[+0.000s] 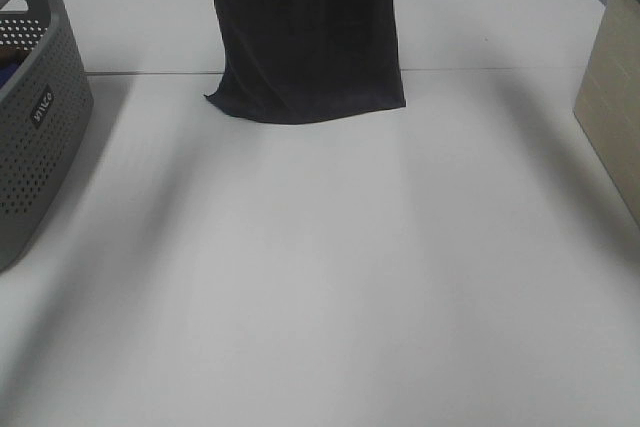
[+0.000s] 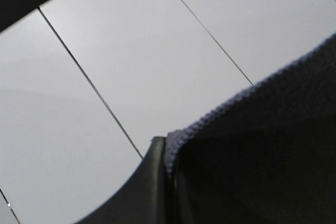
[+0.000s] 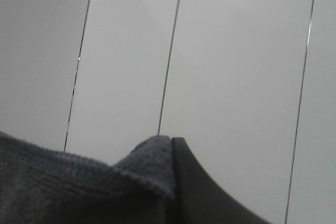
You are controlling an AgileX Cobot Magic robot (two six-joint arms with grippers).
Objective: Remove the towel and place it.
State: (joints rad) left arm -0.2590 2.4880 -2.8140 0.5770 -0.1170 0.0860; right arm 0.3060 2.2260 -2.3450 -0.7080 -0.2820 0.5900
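And there hung the towel (image 1: 310, 27), a dark charcoal sheet that dropped straight out of the top of the high view, well apart from the grey basket (image 1: 40, 137) and off to that basket's right. Its lower edge ran in a shallow curve right down at the white worktop (image 1: 330, 277); whether it touched or hovered just above, I could not tell. The corner on the basket's side flicked outward into a small point. Both long edges fell nearly straight, with soft vertical folds between them.

Room to move? Plenty. Between the basket's wall and the towel's near edge the worktop stretched open, and it ran on wide, smooth and matte toward the camera, crossed only by soft shadows. A thin seam (image 1: 500, 69) ran across the worktop behind the towel's lower edge. Beyond the towel, on the side away from the basket, a beige ribbed bin (image 1: 612, 117) cut into view.

The basket itself was rigid plastic, with rows of small round holes, a rounded rim and a small dark label (image 1: 41, 107).

Up close, the left claw (image 2: 167, 153) was clamped on the towel's edge, a smooth dark finger (image 2: 149, 198) pressed against a looped, purplish-grey border. The right claw (image 3: 170, 150) likewise pinched a plush terry corner that folded over it. Behind both lay pale panels (image 2: 157, 51) with thin dark joints.
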